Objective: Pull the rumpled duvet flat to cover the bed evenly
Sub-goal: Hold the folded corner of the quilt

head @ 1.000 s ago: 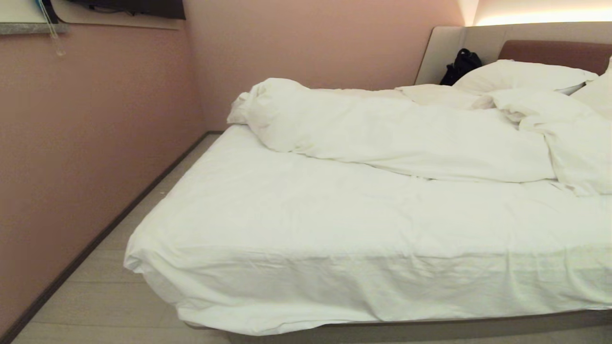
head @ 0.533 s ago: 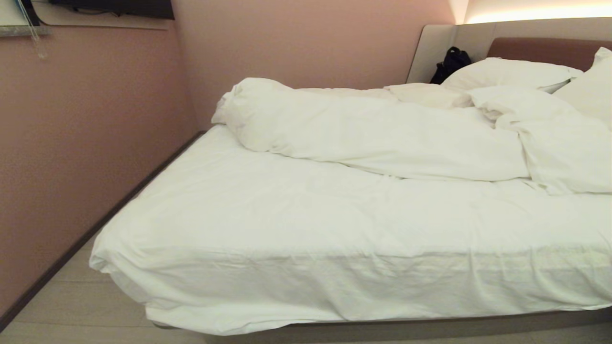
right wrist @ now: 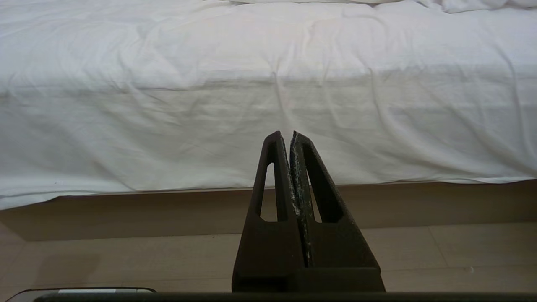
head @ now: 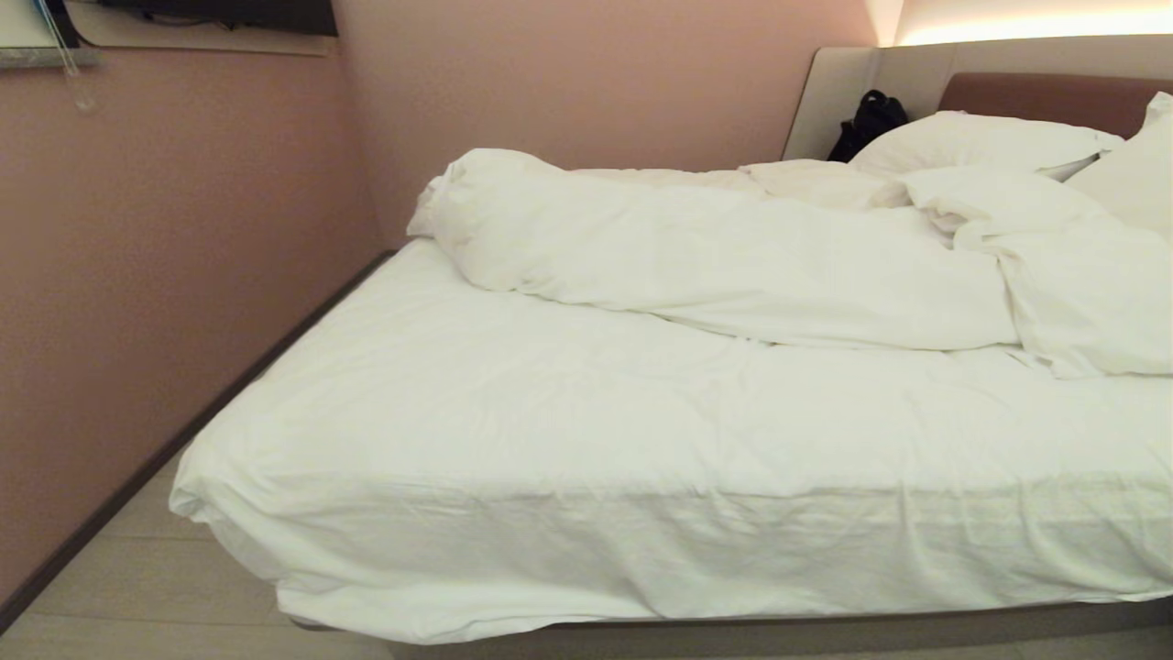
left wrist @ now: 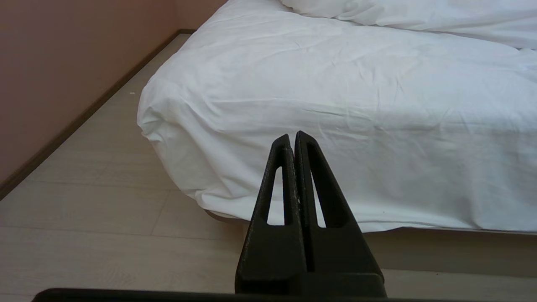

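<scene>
Your left tool [left wrist: 292, 136] is pressed fully closed with nothing between its fingers, and it hangs low over the floor just off the near long side of the bed [head: 779, 632], pointing at the sheet near the foot corner on the wall side. Your right tool [right wrist: 288, 135] is the same: fingers together, empty, aimed at the hanging sheet further along that long side, with the grey-beige base below it. Neither arm shows in the head view, so both look parked, probably because you are not yet close enough to reach anything worth gripping. The duvet [head: 733, 261] is what you are after, and it lies bunched in a long thick roll lengthwise along the bed toward the headboard end, one puffy end near the wall-side edge and the rest piled against the pillows [head: 985, 142]. That leaves the near side of the mattress bare, showing only the thin fitted sheet [head: 586, 431], lightly wrinkled and draped over the near edge. I judge that you will need to open a tool and reach well past the near edge to catch the duvet's near fold before pulling it toward you. Around the bed, a pink wall [head: 165, 257] runs close along the foot end with a narrow strip of pale wood floor [head: 119, 587] between, and a black bag [head: 866, 124] sits in the headboard corner beside the brown padded panel.
</scene>
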Tool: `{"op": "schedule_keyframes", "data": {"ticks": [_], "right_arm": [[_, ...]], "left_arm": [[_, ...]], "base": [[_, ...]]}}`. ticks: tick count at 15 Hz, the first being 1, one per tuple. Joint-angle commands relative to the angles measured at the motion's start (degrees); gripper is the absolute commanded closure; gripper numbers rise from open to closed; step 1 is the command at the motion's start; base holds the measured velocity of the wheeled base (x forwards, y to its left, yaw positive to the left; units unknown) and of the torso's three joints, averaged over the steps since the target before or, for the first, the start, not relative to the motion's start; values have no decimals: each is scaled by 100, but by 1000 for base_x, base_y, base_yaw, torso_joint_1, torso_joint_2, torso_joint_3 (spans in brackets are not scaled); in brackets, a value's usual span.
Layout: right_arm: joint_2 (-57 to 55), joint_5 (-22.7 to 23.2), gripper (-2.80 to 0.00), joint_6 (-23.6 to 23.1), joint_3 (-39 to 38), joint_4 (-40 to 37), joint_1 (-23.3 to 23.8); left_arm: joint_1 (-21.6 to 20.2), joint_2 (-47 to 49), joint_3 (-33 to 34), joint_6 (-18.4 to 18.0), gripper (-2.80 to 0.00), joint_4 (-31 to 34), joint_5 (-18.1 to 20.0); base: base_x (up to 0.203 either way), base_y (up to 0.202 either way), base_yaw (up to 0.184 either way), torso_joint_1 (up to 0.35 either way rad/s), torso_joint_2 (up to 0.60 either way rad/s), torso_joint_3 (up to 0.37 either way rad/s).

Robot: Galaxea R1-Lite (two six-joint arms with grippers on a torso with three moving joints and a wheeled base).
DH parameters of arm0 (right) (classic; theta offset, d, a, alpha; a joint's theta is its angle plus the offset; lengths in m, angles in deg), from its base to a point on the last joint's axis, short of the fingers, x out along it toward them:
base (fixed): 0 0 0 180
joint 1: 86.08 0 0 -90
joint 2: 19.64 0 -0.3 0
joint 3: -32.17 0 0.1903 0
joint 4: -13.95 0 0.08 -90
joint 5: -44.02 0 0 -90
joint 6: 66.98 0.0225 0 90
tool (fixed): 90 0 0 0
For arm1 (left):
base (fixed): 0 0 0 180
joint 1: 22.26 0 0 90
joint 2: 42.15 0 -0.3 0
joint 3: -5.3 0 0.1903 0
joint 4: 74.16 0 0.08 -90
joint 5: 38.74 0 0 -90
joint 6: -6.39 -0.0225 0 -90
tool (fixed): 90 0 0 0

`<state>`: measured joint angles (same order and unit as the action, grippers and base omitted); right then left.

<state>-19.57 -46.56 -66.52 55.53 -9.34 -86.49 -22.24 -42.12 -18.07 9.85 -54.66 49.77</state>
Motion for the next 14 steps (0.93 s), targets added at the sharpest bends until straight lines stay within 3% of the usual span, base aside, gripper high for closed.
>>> {"op": "schedule_keyframes", "data": {"ticks": [1,7,14], "right_arm": [[-7,-4,0,-2,0,1,4],[-7,-4,0,-2,0,1,-3],[-7,-4,0,-2,0,1,4]], "left_arm": [[-1,-2,0,6,0,1,-1],[-2,-2,0,-3,0,-8,-1],[-2,-2,0,23,0,1,-1]], "base": [[0,0,0,0,0,0],[0,0,0,0,0,0],[160,0,1,4,3,1]]}}
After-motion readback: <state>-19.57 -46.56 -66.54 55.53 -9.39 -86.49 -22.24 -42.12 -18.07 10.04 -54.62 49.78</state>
